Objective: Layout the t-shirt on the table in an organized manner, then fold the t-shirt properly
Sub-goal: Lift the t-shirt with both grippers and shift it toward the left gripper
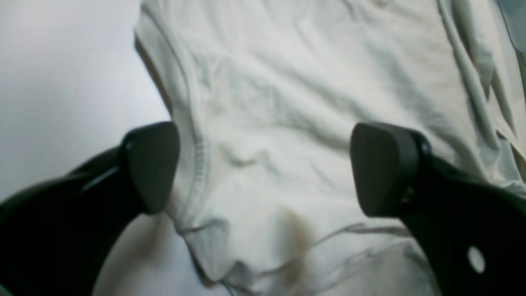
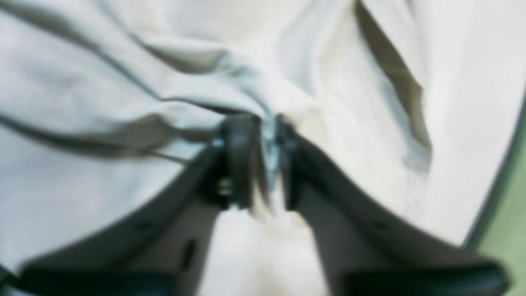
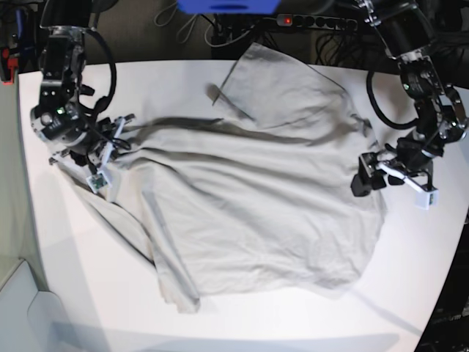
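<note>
While base blurs it — right wrist: right hand (image 2: 263,160) pinching t-shirt (image 2: 123,82).

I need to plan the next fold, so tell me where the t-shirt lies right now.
In the base view the t-shirt lies spread across the middle of the white table, between the two arms. The right claw pinches its edge on that view's left; the left claw hangs open at the opposite edge.

t-shirt (image 3: 256,205): soft cloth, matt, looking wrinkly, with a ribbed stitched edge
surface (image 3: 220,323): smooth white top, shining a little
left pincer (image 1: 263,168): dark plastic, its pads (image 1: 382,164) looking smooth and dull
right pincer (image 2: 263,160): dark plastic, showing small shiny metal screws
</note>
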You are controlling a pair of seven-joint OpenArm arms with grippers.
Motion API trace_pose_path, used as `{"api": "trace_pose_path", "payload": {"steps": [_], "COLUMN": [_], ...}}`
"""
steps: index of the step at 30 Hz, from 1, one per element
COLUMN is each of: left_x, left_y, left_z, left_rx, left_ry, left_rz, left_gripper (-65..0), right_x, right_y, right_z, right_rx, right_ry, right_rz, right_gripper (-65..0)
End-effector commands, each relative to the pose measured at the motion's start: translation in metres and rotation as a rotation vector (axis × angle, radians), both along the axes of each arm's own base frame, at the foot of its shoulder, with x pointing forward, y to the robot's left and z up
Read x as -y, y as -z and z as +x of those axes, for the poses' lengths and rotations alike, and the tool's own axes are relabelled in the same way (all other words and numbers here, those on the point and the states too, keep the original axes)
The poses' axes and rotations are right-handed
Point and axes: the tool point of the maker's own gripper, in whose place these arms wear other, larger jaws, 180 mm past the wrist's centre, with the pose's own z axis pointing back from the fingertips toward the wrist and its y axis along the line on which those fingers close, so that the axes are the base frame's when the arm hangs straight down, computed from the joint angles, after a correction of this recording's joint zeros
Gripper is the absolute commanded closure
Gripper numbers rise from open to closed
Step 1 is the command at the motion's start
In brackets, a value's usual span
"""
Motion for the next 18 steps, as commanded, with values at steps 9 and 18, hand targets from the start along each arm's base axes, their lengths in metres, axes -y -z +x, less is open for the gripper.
{"api": "trace_pose_path", "payload": {"steps": [9, 18], "left_x": [0.043, 0.108], "left_y": [-0.007, 0.011], "left_z": [0.005, -0.010], "left_rx": [0.079, 0.033], "left_ry": [0.148, 0.209], "left_rz": [-0.030, -0.159], "left_gripper": [-53.4, -36.7], "right_x": [-0.006, -0.007], "right_y": [-0.049, -0.055], "right_z": [0.015, 0.017], "right_rx": [0.141, 0.160], "right_ry": [-0.094, -0.099], "right_rz": [-0.056, -0.060], "right_gripper": [-34.1, -34.1]}}
